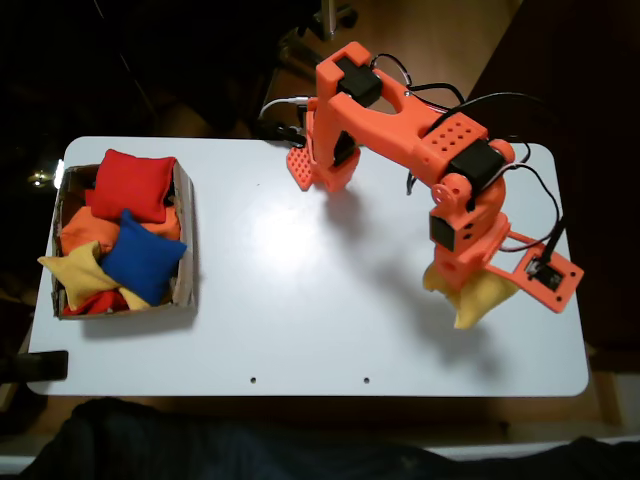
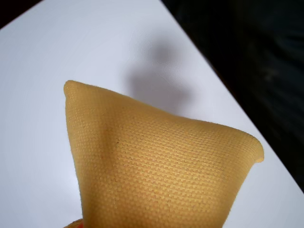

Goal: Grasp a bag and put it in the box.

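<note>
The bag (image 1: 482, 300) is golden-yellow and hangs under my orange gripper (image 1: 463, 283) at the right side of the white table (image 1: 300, 300), near its right edge. The gripper is shut on the bag, and much of the bag sticks out below the jaws. In the wrist view the bag (image 2: 161, 171) fills the lower half, with its shadow lying apart from it on the table, so it is off the surface. A sliver of an orange finger (image 2: 73, 223) shows at the bottom edge. The brown cardboard box (image 1: 185, 235) stands at the far left of the table.
Inside the box lie a red beanbag (image 1: 130, 183), a blue one (image 1: 142, 257), an orange one (image 1: 90, 232) and a pale yellow one (image 1: 75, 268). The arm's base (image 1: 325, 160) stands at the table's back edge. Bare tabletop lies between the box and the gripper.
</note>
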